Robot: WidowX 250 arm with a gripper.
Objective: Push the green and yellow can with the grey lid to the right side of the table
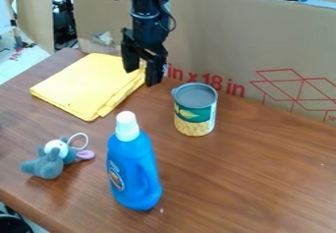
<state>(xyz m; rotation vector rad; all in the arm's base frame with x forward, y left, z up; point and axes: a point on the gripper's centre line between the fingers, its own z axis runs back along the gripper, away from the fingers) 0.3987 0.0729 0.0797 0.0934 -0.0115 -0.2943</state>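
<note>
The black gripper (142,75) hangs at the upper middle of the camera view, over the right corner of a folded yellow cloth (85,85). Its two fingers stand apart, with nothing held between them. To the right and nearer the camera, an upright can (195,116) with a green and yellow label stands on the wooden table (256,178). A blue bottle (134,170) with a white cap stands upright at the front middle. Left of the bottle lies a small grey-blue plush toy (49,162) with a ring and a pink part.
A large cardboard panel (216,35) with red print stands along the table's back edge, behind the gripper and can. The table's left edge runs beside the cloth. A dark round object (14,224) is below the table at the lower left.
</note>
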